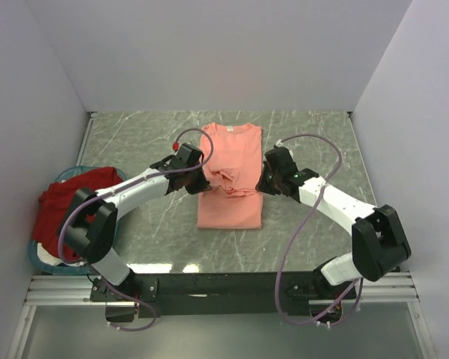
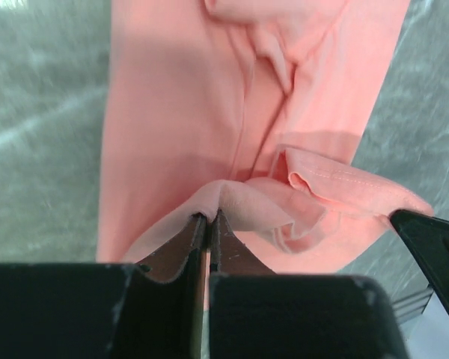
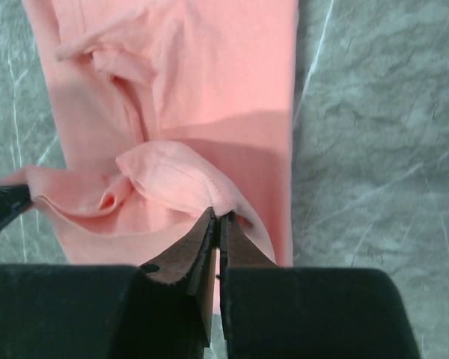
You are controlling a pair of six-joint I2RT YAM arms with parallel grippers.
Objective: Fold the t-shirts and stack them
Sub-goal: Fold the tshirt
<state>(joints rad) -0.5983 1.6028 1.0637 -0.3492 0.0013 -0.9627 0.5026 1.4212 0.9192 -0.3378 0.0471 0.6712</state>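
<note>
Top external, salmon-pink t-shirt (image 1: 232, 149) near-to-far (collar far), left end effector (image 2: 208, 218), right end effector (image 3: 219, 216) each pinching it

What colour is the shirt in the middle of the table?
The shirt is plain salmon pink; the top view shows it best.

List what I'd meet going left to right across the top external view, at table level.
Teal basket holding the dark red t-shirt → left gripper, pinching fabric → salmon-pink t-shirt → right gripper, pinching the same shirt's other side.
</note>
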